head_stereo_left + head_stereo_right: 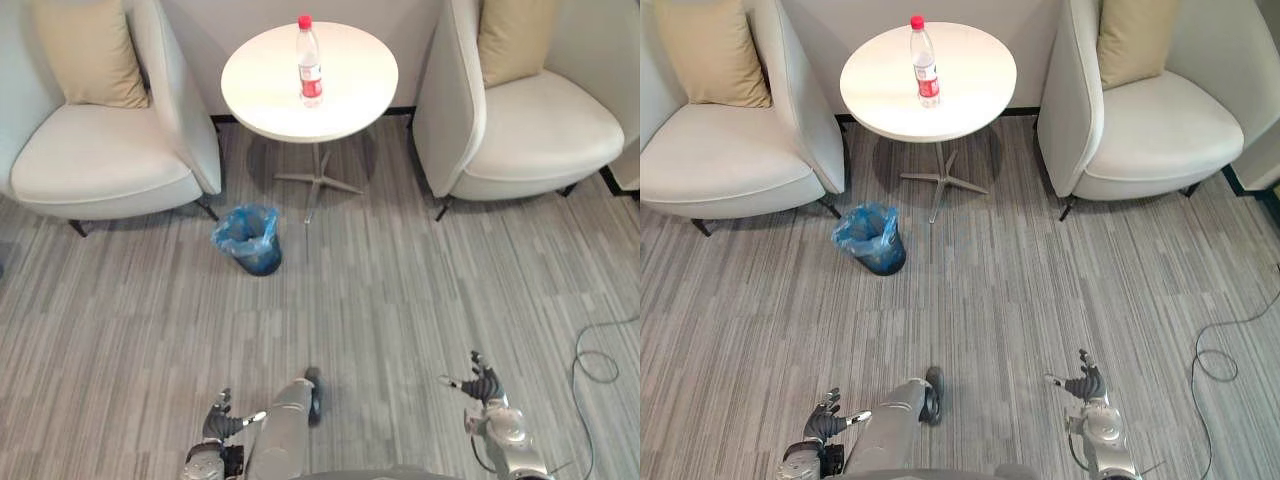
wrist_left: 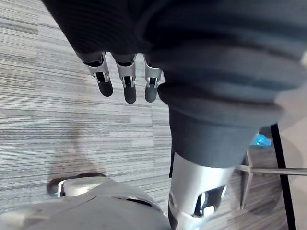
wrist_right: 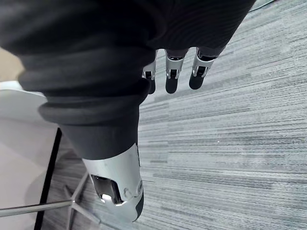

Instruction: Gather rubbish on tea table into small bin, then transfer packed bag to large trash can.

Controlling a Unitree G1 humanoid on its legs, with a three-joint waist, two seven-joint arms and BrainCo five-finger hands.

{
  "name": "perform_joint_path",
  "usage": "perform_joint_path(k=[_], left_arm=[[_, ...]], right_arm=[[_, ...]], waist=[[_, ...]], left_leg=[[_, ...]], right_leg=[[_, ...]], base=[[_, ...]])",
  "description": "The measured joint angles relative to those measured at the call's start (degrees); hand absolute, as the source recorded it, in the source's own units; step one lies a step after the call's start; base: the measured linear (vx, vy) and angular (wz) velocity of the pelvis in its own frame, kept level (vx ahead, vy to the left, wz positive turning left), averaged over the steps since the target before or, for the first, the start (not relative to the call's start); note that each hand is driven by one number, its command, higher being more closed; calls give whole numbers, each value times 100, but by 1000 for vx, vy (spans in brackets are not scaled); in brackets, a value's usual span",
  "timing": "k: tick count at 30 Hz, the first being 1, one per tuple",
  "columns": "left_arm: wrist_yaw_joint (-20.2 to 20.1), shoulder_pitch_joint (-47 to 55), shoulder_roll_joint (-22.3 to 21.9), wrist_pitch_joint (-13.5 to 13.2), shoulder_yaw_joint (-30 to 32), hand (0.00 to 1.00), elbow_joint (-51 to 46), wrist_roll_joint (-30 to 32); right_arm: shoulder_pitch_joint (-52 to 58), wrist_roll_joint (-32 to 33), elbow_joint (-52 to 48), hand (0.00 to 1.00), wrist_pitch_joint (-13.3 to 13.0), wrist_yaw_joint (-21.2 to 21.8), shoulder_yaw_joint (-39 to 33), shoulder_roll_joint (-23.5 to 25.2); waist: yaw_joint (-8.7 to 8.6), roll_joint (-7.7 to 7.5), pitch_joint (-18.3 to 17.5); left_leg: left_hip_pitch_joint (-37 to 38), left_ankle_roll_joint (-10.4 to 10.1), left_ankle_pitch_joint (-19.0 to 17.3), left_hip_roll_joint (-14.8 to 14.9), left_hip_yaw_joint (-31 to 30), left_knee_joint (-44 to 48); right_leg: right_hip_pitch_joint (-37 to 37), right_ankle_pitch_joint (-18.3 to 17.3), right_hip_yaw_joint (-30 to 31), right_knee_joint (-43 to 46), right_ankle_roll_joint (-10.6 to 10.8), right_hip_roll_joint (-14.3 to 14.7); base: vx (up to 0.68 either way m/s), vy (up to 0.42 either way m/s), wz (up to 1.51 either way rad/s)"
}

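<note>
White and round, the tea table (image 1: pixel 258 95) stands on a thin metal foot (image 1: pixel 318 180) between two pale armchairs, one on the left (image 1: pixel 100 165) and one on the right (image 1: pixel 545 130), each with a tan cushion (image 1: pixel 88 52) against its back; a clear plastic bottle (image 1: pixel 310 65) with a red cap and red label stands upright on the tabletop; the small bin (image 1: pixel 250 243), lined with a blue bag, sits on the grey striped carpet (image 1: pixel 400 290) in front of the table, near the front corner of the left armchair, touching neither; the left hand (image 1: pixel 217 422) hangs low over the carpet, its fingers (image 2: pixel 127 81) straight and loosely spread, holding nothing; the right hand (image 1: pixel 484 386) hangs low on the other side, its fingers (image 3: pixel 171 76) likewise straight and relaxed, empty; both hands are well apart from the bin and the table
</note>
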Motion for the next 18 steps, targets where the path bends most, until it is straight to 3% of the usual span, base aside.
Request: perform_joint_path(k=[2, 4, 5, 6, 7, 8, 10, 12, 14, 16, 17, 18], left_arm=[[-1, -148, 6, -20, 6, 0, -2, -11], [-1, -278, 7, -22, 4, 0, 15, -8], [16, -305, 33, -23, 14, 0, 33, -4], [55, -302, 40, -22, 18, 0, 94, -3], [68, -341, -43, -14, 19, 0, 178, 0], [53, -346, -47, -19, 24, 0, 183, 3], [60, -385, -222, -9, 132, 0, 211, 1], [55, -373, -298, -12, 100, 0, 204, 1], [55, -393, -356, -14, 92, 0, 152, 1], [55, -391, -409, -18, 83, 0, 117, 1], [56, -377, -459, -15, 74, 0, 118, 1], [58, -322, -504, -18, 74, 0, 121, 0]], right_arm=[[-22, 1, -1, 0, -7, 6, 1, -9], [19, 2, 7, 0, 2, 5, -37, -29], [104, 2, 7, 0, 14, 10, -35, -22], [197, 0, 11, 0, 23, 11, -34, -17], [198, -8, 50, 0, 39, 11, -43, -70], [145, -17, 35, 0, 51, 10, -45, -58], [144, 28, -230, 0, 50, -6, -24, -65], [195, 74, -439, 0, 39, -25, -27, 52], [112, 77, -608, 0, -40, -33, -34, 130], [-3, 79, -719, 0, -105, -78, -80, 134], [-2, 72, -794, 0, -107, -124, -170, 100], [24, 68, -787, 0, -89, -137, -199, 5]], waist=[[-98, 117, 21], [-196, 163, 49], [-243, 128, 35], [-274, 108, 17], [-287, 244, 2], [-258, 242, -42], [-237, 238, 90], [-122, 207, 126], [-49, 119, 147], [-18, 127, 149], [-3, 302, 143], [50, 566, 130]], left_leg=[[419, -10, 4, 167, -97, -317], [738, -301, -79, 340, -207, -427], [940, -568, -231, 436, -284, -436], [1100, -804, -369, 551, -411, -366], [1107, -868, -405, 700, -499, -216], [771, -1177, -207, 820, -511, 487], [-130, -982, 797, 1075, -437, 2755], [-526, -909, 373, 1273, -174, 3551], [-938, -910, 88, 1194, 105, 3080], [-1241, -906, 114, 997, 365, 1693], [-1320, -1042, 457, 892, 473, 608], [-1298, -472, 1512, 882, 354, 40]], right_leg=[[-476, -13, -248, -1141, -25, 199], [-765, 375, -63, -2571, 68, 432], [-842, 1107, 183, -3485, 13, 588], [-763, 2207, 378, -3778, -143, 752], [-724, 2196, 291, -3686, -277, 855], [-694, 2003, 212, -3621, -429, 924], [167, 1726, 103, -4018, -549, 977], [897, 1657, 115, -4307, -655, 1023], [1336, 1646, 139, -4605, -665, 940], [1552, 1526, 132, -4793, -508, 833], [1674, 1345, 130, -4825, -352, 872], [1785, 1086, 205, -4768, -220, 1055]], base=[[586, -31, 32], [595, -103, 47], [617, -162, 67], [515, -167, 58], [759, -238, 32], [736, -260, 10], [687, -249, 27], [449, -132, 10], [432, -82, -12], [378, 7, -8], [413, 121, -14], [399, 136, -13]])
